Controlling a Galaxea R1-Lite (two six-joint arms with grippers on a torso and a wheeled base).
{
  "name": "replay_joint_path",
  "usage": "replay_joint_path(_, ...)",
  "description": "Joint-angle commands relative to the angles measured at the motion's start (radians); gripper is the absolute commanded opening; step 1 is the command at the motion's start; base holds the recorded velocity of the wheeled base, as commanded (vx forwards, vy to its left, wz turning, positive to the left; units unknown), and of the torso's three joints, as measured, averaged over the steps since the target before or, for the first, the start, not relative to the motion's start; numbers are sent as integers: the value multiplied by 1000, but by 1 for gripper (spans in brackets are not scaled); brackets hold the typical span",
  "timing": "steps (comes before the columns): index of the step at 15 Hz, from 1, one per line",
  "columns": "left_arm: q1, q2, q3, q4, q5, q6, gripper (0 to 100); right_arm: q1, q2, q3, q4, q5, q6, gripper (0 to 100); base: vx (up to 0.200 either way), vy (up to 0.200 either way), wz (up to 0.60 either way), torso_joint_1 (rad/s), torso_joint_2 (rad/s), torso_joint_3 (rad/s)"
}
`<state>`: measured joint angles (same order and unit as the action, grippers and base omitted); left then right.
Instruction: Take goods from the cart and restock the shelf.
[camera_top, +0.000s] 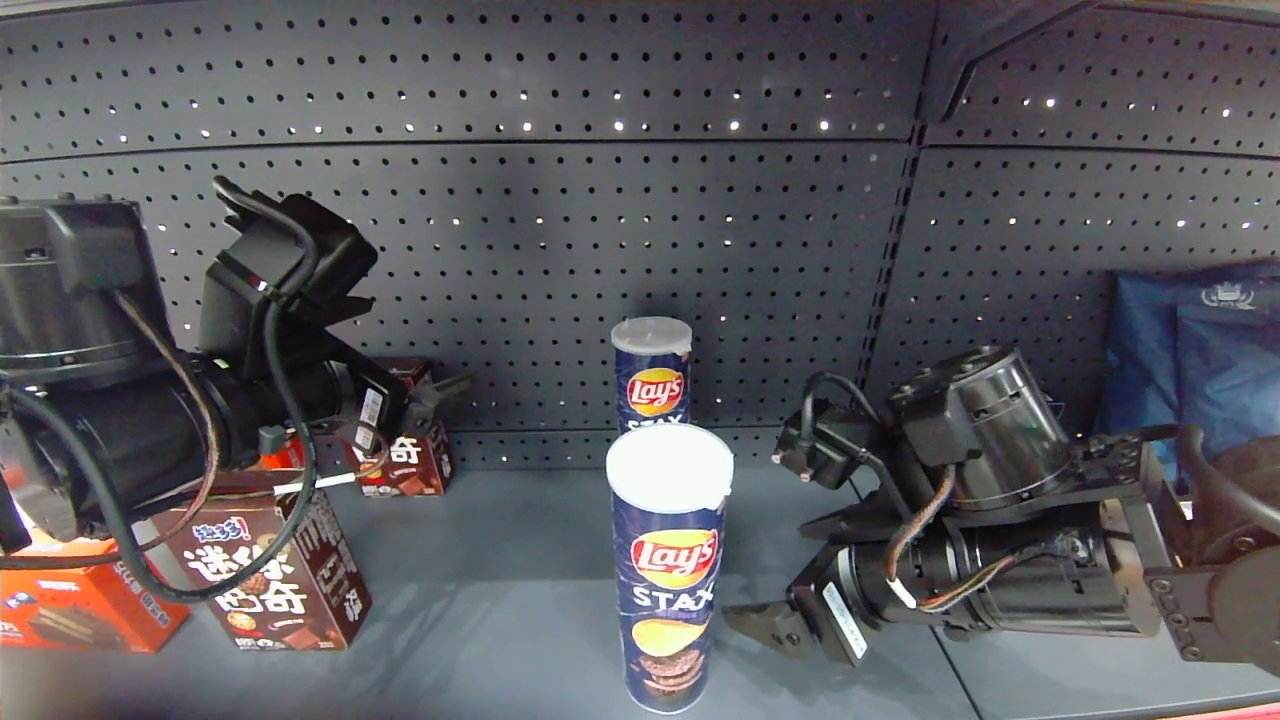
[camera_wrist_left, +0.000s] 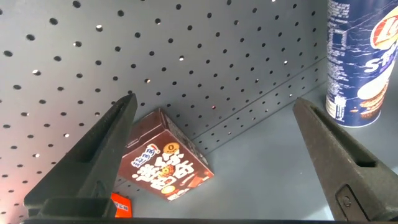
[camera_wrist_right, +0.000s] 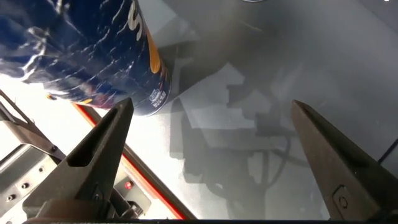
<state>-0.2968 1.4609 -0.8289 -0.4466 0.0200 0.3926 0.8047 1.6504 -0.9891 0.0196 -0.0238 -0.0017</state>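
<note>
the shelf (camera_top: 480, 590) has free floor between the front can (camera_top: 668, 580) and the near brown box (camera_top: 290, 580); its red front edge (camera_wrist_right: 149, 183) runs just beside that can. the right arm (camera_top: 980, 560) lies low next to the can, right jaws released, empty. the left arm (camera_top: 150, 430) points at the back wall (camera_top: 560, 230), left jaws released, near the far brown box (camera_wrist_left: 165, 165). the back can (camera_top: 652, 375) is half hidden.

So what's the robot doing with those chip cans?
The robot is filling a grey metal shelf. A tall dark-blue chip can with a white lid stands near the front edge, with a second chip can behind it. The right gripper is open beside the front can, holding nothing. The left gripper is open too, near a small brown snack box by the back wall.
</note>
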Motion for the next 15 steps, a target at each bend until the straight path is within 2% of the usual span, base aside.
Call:
replay_joint_path(1, 4, -2, 1, 0, 0, 0, 100, -12, -52, 1, 5, -2, 17, 100, 0, 0, 0, 0, 0, 0)
replay_joint_path(6, 5, -4, -1, 0, -3, 0, 100, -24, -113, 60, 7, -2, 17, 100, 0, 0, 0, 0, 0, 0)
replay_joint_path(10, 18, -36, 5, 2, -2, -4, 100, -82, -202, 58, 2, -4, 17, 100, 0, 0, 0, 0, 0, 0)
replay_joint_path(12, 85, -194, 73, 9, -2, -21, 100, -214, -368, 75, 2, -4, 17, 100, 0, 0, 0, 0, 0, 0)
replay_joint_path(14, 153, -347, 157, 12, 1, -77, 100, -401, -552, 126, 5, 1, 16, 100, 0, 0, 0, 0, 0, 0)
replay_joint_path(15, 182, -435, 212, 16, 0, -110, 100, -530, -666, 181, 7, 7, 14, 100, 0, 0, 0, 0, 0, 0)
